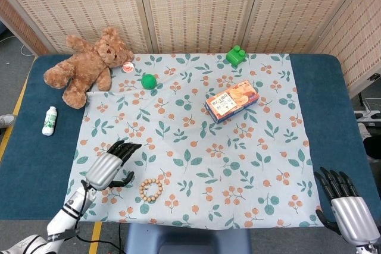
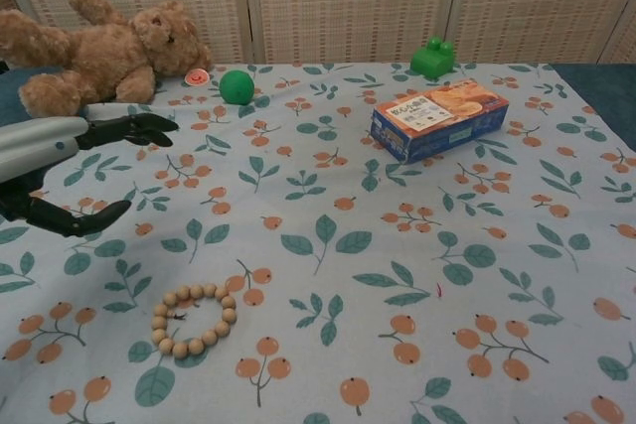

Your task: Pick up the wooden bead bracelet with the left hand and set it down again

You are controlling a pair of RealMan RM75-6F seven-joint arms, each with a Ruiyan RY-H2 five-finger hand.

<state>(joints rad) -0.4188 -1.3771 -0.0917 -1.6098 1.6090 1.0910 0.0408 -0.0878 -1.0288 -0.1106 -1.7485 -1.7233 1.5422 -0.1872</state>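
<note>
Head view shows woven screen panels [image 1: 196, 4] behind a blue table [image 1: 333, 105] covered by a leaf-and-berry cloth [image 1: 196, 147]. Left hand [image 1: 107, 168] hovers with fingers [image 2: 139, 128] spread, holding nothing. Right hand [image 1: 345, 203] rests at the near corner, fingers apart and empty. Wooden bead bracelet [image 1: 151, 189] lies flat on the cloth, just beside the left fingers and not touching them.

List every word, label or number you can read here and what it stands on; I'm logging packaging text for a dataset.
Orange and blue biscuit box: dark characters on a white label on its top face, too small and blurred to read.
Small white bottle with a green label: print on the label, too small to read.
Small round red and white object beside the brown teddy bear: a mark on it, not legible.
No other text shows.
</note>
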